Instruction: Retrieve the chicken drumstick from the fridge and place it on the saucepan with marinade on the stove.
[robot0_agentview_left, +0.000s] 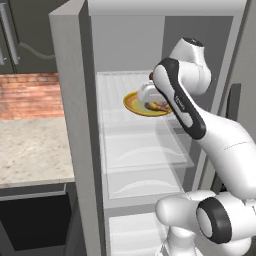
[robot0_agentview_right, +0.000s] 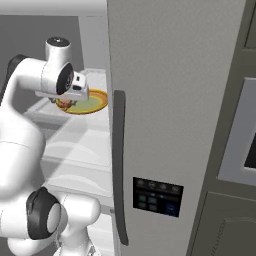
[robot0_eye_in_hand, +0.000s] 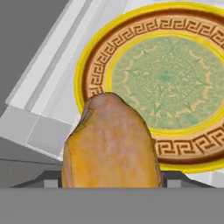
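Now | chicken drumstick (robot0_eye_in_hand: 111, 142): golden-brown, lumpy, over plate (robot0_eye_in_hand: 183, 26) rim | claw (robot0_eye_in_hand: 111, 179): pinching chicken drumstick

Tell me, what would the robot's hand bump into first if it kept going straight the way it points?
Most likely the yellow plate on the fridge shelf. How close it is, I can't tell.

Even, flat rendered light w/ soft shadows inside the fridge (robot0_agentview_left: 75, 100); no glare, hand view slightly soft up close.
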